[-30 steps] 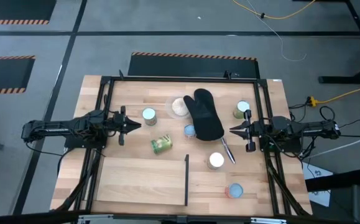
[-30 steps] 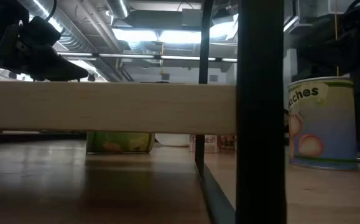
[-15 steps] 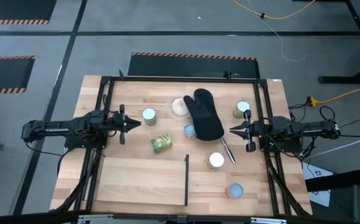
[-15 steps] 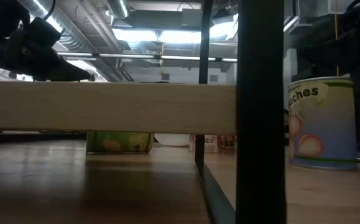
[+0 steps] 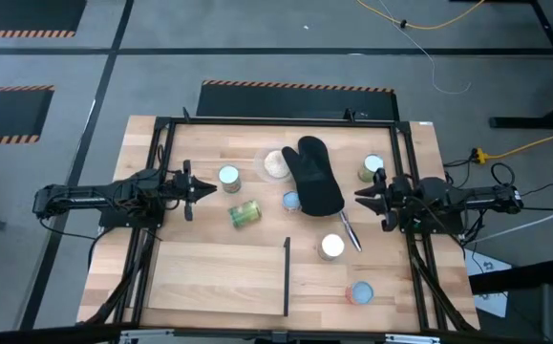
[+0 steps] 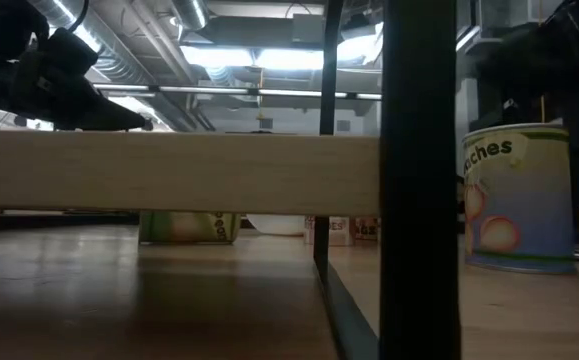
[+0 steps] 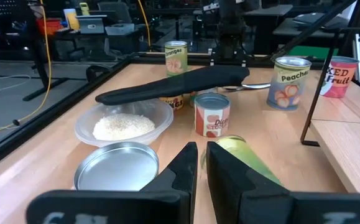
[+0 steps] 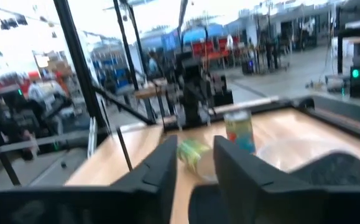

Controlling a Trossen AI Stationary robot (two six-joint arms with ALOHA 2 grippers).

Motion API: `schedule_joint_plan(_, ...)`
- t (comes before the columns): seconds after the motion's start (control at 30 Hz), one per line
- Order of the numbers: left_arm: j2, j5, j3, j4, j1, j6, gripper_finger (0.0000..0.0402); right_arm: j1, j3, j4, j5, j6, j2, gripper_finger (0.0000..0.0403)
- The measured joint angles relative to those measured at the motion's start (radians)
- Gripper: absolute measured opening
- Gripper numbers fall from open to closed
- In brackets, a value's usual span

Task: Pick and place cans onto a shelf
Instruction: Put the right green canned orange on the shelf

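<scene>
**no can in hand; pick stage not yet begun**

the left tool (image 5: 200,187) hovers at 9 o'clock over the surface (image 5: 209,277), its fingers (image 7: 186,167) nearly together with a thin slit between them and nothing clamped. the right tool (image 5: 362,198) hovers at 3 o'clock; its fingers (image 8: 167,163) stand apart with a clear gap, empty.

cans in view, all on the surface, none on the shelf (image 5: 221,277):
- a silver-topped can (image 5: 229,176), upright, just ahead of the left tool toward 1 o'clock.
- a green-label can (image 5: 244,213), lying on its side, near the left tool toward 4 o'clock.
- a pale blue can (image 5: 291,201), upright, touching or just beside the black oven mitt (image 5: 315,177).
- a can at the right rear (image 5: 372,168), just beside the right tool.
- a white-topped can (image 5: 331,246) toward 5 o'clock.
- a can with a reddish side (image 5: 359,292), nearest the front edge.

the shelf lies at 6 to 7 o'clock, its black strip (image 5: 287,277) on the right edge, bare. a bowl of grains (image 5: 274,163) sits beside the mitt.

judgement: the step in hand is approach and selection. the next move calls for one tool to spread, descend around an upright can and close squarely. the tipped can is liable to roll.
</scene>
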Motion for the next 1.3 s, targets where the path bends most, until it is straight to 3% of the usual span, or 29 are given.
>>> schedule_joint_plan(0.3, 0.000, 0.000, 0.000, 0.001, 0.000, 0.000, 0.0027, 0.000, 0.000, 0.068, 0.052, 0.004, 0.000, 0.0228)
schedule_joint_plan(0.6, 0.000, 0.000, 0.000, 0.003, 0.000, 0.000, 0.0027, 0.000, 0.047, 0.120, 0.097, 0.003, 0.004, 0.0247)
schedule_joint_plan(0.7, 0.000, 0.000, 0.000, 0.003, 0.000, 0.000, 0.0027, 0.000, 0.119, 0.054, 0.148, 0.001, 0.014, 0.0243)
schedule_joint_plan(0.87, 0.000, 0.000, 0.000, 0.003, 0.000, 0.000, 0.0027, 0.000, 0.275, -0.160, 0.323, 0.010, 0.063, 0.0240)
schedule_joint_plan(1.07, 0.000, 0.000, 0.000, 0.003, 0.000, 0.000, 0.0027, 0.000, 0.470, -0.494, 0.528, 0.164, 0.181, 0.0240)
schedule_joint_plan(1.3, 0.000, 0.000, 0.000, 0.003, 0.000, 0.000, 0.0027, -0.001, 0.625, -0.694, 0.592, 0.275, 0.354, 0.0239)
